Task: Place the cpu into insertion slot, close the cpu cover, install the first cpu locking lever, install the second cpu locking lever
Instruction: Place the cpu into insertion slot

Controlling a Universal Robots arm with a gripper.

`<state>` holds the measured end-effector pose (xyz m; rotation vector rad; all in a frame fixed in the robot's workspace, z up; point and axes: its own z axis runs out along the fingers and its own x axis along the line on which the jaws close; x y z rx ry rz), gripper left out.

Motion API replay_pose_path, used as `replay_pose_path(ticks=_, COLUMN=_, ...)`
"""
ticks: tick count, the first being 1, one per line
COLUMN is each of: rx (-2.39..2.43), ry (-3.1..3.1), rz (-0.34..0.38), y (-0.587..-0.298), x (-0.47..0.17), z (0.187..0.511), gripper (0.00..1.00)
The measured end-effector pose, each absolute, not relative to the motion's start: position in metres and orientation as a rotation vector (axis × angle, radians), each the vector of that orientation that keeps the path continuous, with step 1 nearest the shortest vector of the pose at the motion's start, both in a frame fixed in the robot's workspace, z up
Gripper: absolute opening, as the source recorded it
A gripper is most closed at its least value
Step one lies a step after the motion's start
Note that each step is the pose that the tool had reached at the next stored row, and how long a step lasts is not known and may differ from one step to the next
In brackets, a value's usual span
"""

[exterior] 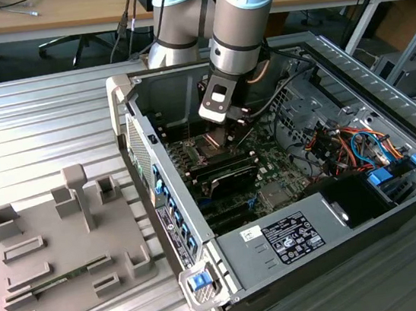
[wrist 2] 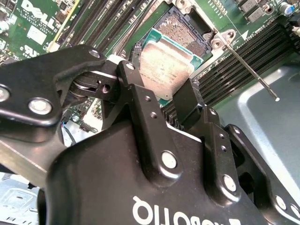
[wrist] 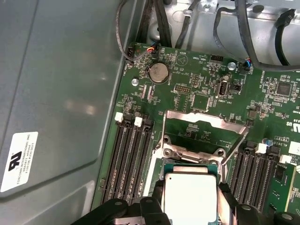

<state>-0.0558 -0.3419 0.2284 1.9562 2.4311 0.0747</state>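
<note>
One step is in hand, we judge: getting the cpu (wrist 2: 166,65) into the insertion slot (wrist 2: 190,26). The fingers (wrist 2: 140,108) are clamped on two opposite edges of the cpu, metal face up, inside the open computer case (exterior: 160,200) on the bench (exterior: 35,124). In the second wrist view the chip hangs over the near part of the slot, with bare contact pins (wrist 2: 187,23) showing beyond it, so we call it not seated. The cpu cover (wrist: 206,121) stands raised at the far side. A thin locking lever (wrist 2: 248,70) is swung out sideways, and both are apart from the chip. To do it well, we think: square the chip's edges to the slot's rim, keep it level, and lower it straight with no sideways slide, since those pins likely bend easily. Let go only once it lies flat. Memory slots (wrist: 131,159) flank both sides, close to the fingers, so watch clearance.
</note>
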Motion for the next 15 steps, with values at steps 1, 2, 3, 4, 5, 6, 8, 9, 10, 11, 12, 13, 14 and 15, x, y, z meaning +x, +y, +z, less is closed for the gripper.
replay_pose_path(ticks=1, rx=1.960, ry=2.428, rz=0.074, y=-0.3419, x=-0.0558, z=0.2284, gripper=0.53)
replay_pose_path(ticks=2, rx=1.963, ry=2.425, rz=0.074, y=-0.3419, x=-0.0558, z=0.2283, gripper=0.53)
replay_pose_path(ticks=3, rx=1.967, ry=2.422, rz=0.075, y=-0.3419, x=-0.0558, z=0.2283, gripper=0.53)
replay_pose_path(ticks=4, rx=1.969, ry=2.420, rz=0.074, y=-0.3419, x=-0.0558, z=0.2282, gripper=0.53)
replay_pose_path(ticks=5, rx=1.972, ry=2.418, rz=0.074, y=-0.3419, x=-0.0558, z=0.2282, gripper=0.53)
replay_pose_path(ticks=6, rx=1.975, ry=2.415, rz=0.074, y=-0.3419, x=-0.0558, z=0.2281, gripper=0.53)
replay_pose_path(ticks=8, rx=1.984, ry=2.407, rz=0.074, y=-0.3419, x=-0.0558, z=0.2279, gripper=0.53)
replay_pose_path(ticks=9, rx=1.989, ry=2.403, rz=0.074, y=-0.3419, x=-0.0558, z=0.2278, gripper=0.53)
replay_pose_path(ticks=10, rx=1.993, ry=2.400, rz=0.074, y=-0.3419, x=-0.0558, z=0.2277, gripper=0.53)
replay_pose_path(ticks=11, rx=1.995, ry=2.398, rz=0.074, y=-0.3419, x=-0.0558, z=0.2277, gripper=0.53)
replay_pose_path(ticks=12, rx=1.997, ry=2.396, rz=0.074, y=-0.3419, x=-0.0558, z=0.2277, gripper=0.53)
replay_pose_path(ticks=13, rx=1.999, ry=2.395, rz=0.074, y=-0.3419, x=-0.0558, z=0.2276, gripper=0.53)
replay_pose_path(ticks=14, rx=2.002, ry=2.392, rz=0.074, y=-0.3419, x=-0.0558, z=0.2276, gripper=0.53)
replay_pose_path(ticks=15, rx=2.005, ry=2.390, rz=0.074, y=-0.3419, x=-0.0558, z=0.2275, gripper=0.53)
